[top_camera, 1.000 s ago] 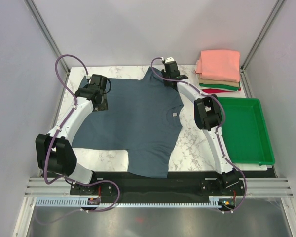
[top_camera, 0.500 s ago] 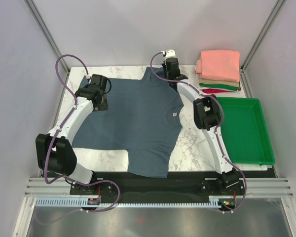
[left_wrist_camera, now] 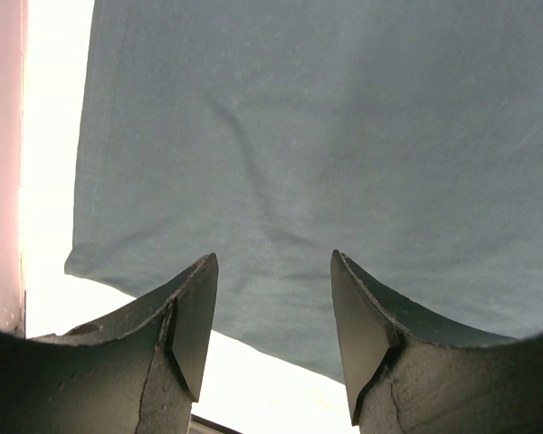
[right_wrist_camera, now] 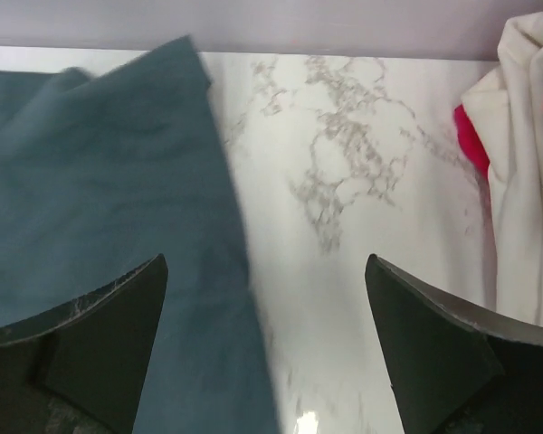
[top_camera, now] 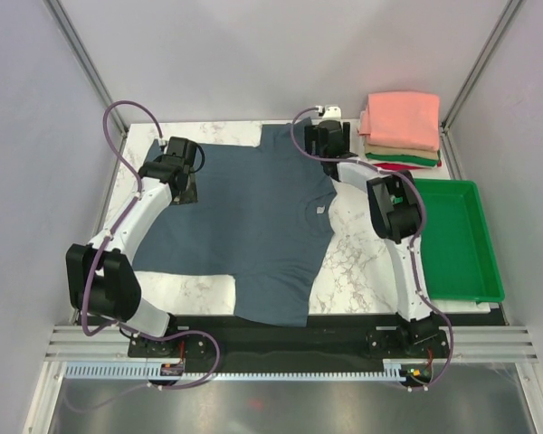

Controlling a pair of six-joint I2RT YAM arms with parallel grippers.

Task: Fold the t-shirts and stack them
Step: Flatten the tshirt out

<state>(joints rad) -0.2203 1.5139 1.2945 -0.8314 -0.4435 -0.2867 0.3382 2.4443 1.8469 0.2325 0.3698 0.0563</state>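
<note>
Right, the marble bench [top_camera: 344, 262] fills the workspace, and the slate blue-grey t-shirt [top_camera: 253, 217] lies spread flat across its middle, the near hem reaching the bench's near edge. On the right side sits the green plastic tray [top_camera: 452, 244]. Beyond it, in the far right corner, is the stack of folded t-shirts [top_camera: 401, 122]: salmon-pink on top, then tan, green and red underneath. The left end effector [left_wrist_camera: 273, 271] hovers at the far left over the blue-grey cloth, fingers apart and nothing held. The right end effector [right_wrist_camera: 267, 267] hangs at the far edge between the spread shirt and the stack, fingers spread wide over the shirt's edge and bare marble, gripping nothing.
</note>
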